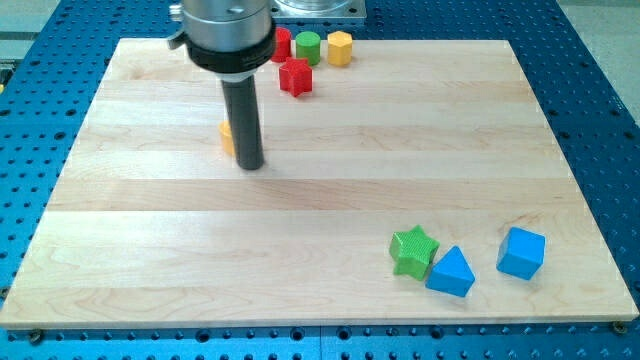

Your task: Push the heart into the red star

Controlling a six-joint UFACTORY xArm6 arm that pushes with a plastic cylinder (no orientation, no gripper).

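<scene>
- Across nearly the whole view lies the pale wooden worktop [320, 200], set on a blue perforated base [600, 100] that shows on every side of it.
- Coming down from the view's top, the arm's dark collar and rod [243, 110] stand over the upper left part of the worktop; the arm above the collar is cut off by the view's edge.
- No pincer is fitted to this arm, so nothing is open, clenched or grasping; it ends in my tip [250, 165], which rests on the wood.
- Just beside the rod on the view's left sits a yellow-orange block [227, 136], mostly hidden behind it; only a sliver shows, so I cannot make out its shape, nor whether the rod touches it.
- Toward the view's top, the red star [295, 76] lies well up and to the right of the tip.
- Behind the star is a row at the worktop's far edge: a red block [283, 43] half hidden by the collar, a green cylinder [307, 46], and a yellow hexagonal block [340, 47].
- Low on the view's right, a green star [413, 250] touches a blue triangle [451, 272], with a blue cube [521, 251] near them but apart.
</scene>
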